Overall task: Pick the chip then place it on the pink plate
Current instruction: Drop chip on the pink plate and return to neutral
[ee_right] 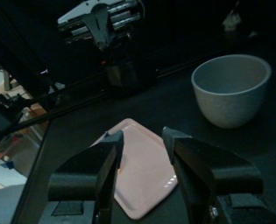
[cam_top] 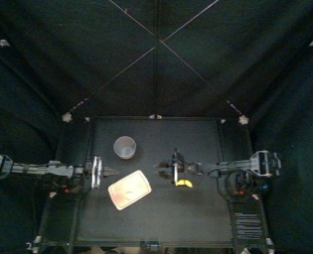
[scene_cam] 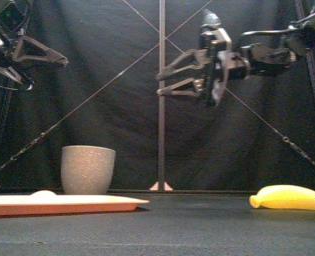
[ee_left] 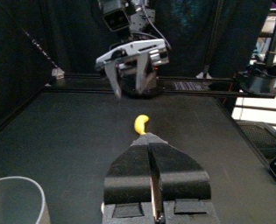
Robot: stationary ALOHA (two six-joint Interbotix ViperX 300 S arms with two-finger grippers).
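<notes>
Two toys are seen. The chip appears as a small pale lump, too small for its shape or surface to be told. It lies on the pink plate, toward the plate's 7 o'clock end in the top view. The other toy is a yellow banana with a short stem. It is laid on its side on the bare table, at 3 o'clock from the plate and well apart from it.

The plate is flat and shallow, is set askew to the table's edges, and lies at about 8 o'clock from the table's centre. A tall grey speckled cup stands upright at 12 o'clock from the plate, near it but not touching. Its mouth is turned upward.

The right pincer is held high above the table with its jaws spread, and nothing is gripped. In its wrist view the plate is framed between the jaws. The left pincer is kept at the 9 o'clock side with its jaws pressed together on nothing.

The table is black and matte. Black curtains close the back and sides.
</notes>
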